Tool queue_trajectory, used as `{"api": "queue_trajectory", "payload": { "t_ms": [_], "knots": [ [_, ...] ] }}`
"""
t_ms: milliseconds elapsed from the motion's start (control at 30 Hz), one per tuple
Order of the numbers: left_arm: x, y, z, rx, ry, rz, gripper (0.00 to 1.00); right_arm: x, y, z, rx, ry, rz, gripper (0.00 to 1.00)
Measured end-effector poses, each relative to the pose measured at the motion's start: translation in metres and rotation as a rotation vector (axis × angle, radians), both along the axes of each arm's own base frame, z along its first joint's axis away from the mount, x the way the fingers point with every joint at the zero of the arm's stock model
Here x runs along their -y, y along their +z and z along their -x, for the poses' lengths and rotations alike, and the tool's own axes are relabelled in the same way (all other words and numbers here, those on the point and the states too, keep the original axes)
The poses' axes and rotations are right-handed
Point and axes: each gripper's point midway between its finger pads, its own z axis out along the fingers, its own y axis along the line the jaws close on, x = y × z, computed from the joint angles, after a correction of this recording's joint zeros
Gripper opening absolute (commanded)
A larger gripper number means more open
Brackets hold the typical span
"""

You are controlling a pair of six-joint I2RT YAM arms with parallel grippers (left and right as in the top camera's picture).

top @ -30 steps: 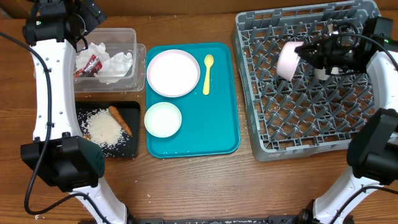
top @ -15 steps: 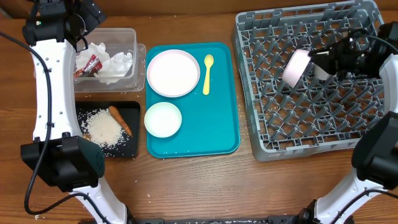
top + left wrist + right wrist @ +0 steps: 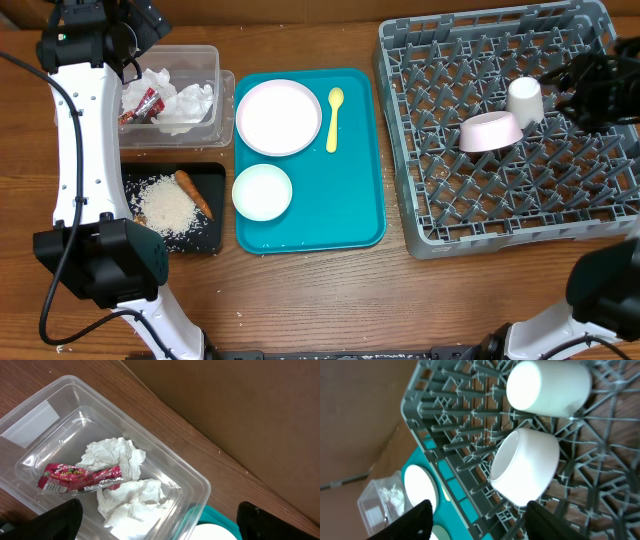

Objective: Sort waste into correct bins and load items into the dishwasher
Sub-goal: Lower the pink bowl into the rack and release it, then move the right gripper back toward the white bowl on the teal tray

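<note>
My right gripper [image 3: 478, 519] is spread; the small round white bowl [image 3: 491, 131] lies tilted in the large grey plastic dish rack [image 3: 500, 215], right of frame, beside a small white cup [image 3: 524, 100]. My left gripper [image 3: 160, 522] gapes above the clear rectangular plastic tub [image 3: 202, 485].

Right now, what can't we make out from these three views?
- Overhead: right gripper is a dark shape over the rack; jaws unreadable there.
- Overhead: left gripper is a dark mass at the top edge; jaws unreadable.
- Left wrist: wrapper print too small to read.
- Right wrist: where the bowl meets the rack, hidden by the bowl itself.
</note>
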Motion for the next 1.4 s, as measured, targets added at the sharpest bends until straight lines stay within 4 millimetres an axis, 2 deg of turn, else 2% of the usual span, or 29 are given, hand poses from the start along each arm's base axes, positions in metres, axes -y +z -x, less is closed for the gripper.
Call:
{"api": "queue_trajectory", "payload": {
  "t_ms": [100,167,200,333,433,533,667,733,833,1033,1167,1233,1333,1400],
  "knots": [
    [0.0,0.0,0.0,0.0,0.0,0.0,1.0,-0.006,0.022,0.004,0.037,0.008,0.048,0.62],
    [0.0,0.0,0.0,0.0,0.0,0.0,1.0,-0.025,0.032,0.004,0.061,0.049,0.069,0.62],
    [0.0,0.0,0.0,0.0,0.0,0.0,1.0,-0.042,0.037,0.003,0.073,0.091,0.077,0.64],
    [0.0,0.0,0.0,0.0,0.0,0.0,1.0,-0.122,0.04,-0.002,0.113,0.295,0.102,0.84],
    [0.0,0.0,0.0,0.0,0.0,0.0,1.0,-0.188,0.038,-0.001,0.149,0.456,0.141,0.88],
    [0.0,0.0,0.0,0.0,0.0,0.0,1.0,-0.25,0.027,0.009,0.154,0.597,0.17,0.88],
    [0.0,0.0,0.0,0.0,0.0,0.0,1.0,-0.31,-0.006,0.024,0.107,0.745,0.215,0.85],
    [0.0,0.0,0.0,0.0,0.0,0.0,1.0,-0.331,-0.022,0.032,0.078,0.8,0.235,0.82],
    [0.0,0.0,0.0,0.0,0.0,0.0,1.0,-0.365,-0.055,0.048,0.019,0.891,0.271,0.7],
    [0.0,0.0,0.0,0.0,0.0,0.0,1.0,-0.401,-0.111,0.065,-0.094,0.965,0.303,0.54],
    [0.0,0.0,0.0,0.0,0.0,0.0,1.0,-0.413,-0.153,0.07,-0.175,0.978,0.321,0.53],
    [0.0,0.0,0.0,0.0,0.0,0.0,1.0,-0.415,-0.165,0.073,-0.204,0.98,0.327,0.52],
    [0.0,0.0,0.0,0.0,0.0,0.0,1.0,-0.417,-0.176,0.075,-0.228,0.98,0.329,0.39],
    [0.0,0.0,0.0,0.0,0.0,0.0,1.0,-0.418,-0.181,0.076,-0.24,0.976,0.331,0.38]
  ]
}}
